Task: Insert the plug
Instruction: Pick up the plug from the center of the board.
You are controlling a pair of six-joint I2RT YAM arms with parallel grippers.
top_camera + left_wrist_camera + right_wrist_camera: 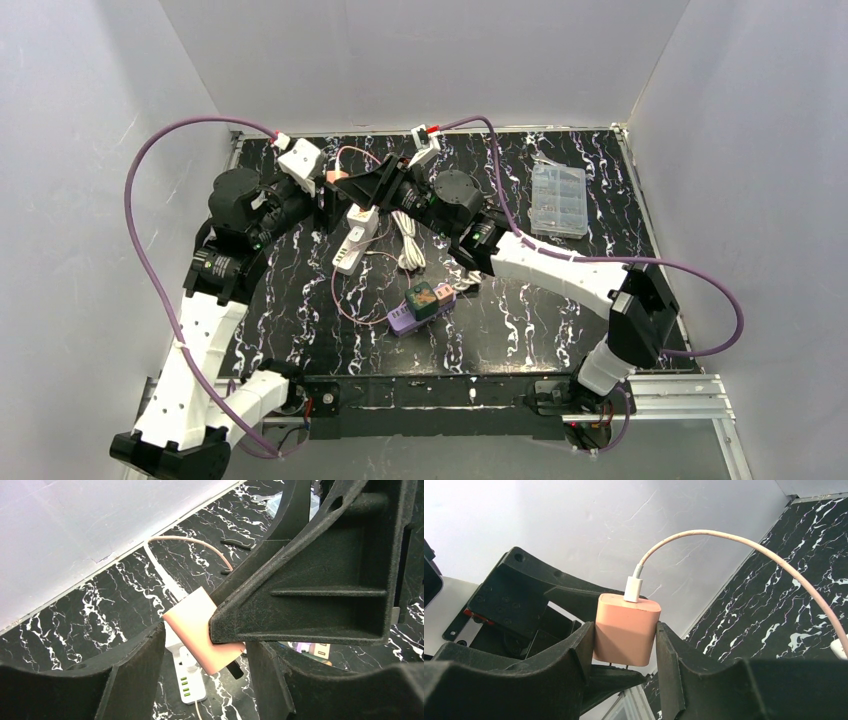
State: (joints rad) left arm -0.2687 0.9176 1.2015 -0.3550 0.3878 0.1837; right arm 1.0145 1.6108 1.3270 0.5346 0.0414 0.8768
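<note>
White walls (400,60) hem three sides of the glossy black marbled tabletop (540,330), where, raised near the far edge above the white power strip (352,238), the right gripper (625,642) clamps the matte pink, round-cornered plug (626,627), while the left gripper (205,647) flanks it, contact impossible to tell

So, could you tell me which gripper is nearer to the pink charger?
Right. The right gripper clamps the pink charger by its sides; the left gripper brackets it, contact unclear.
</note>
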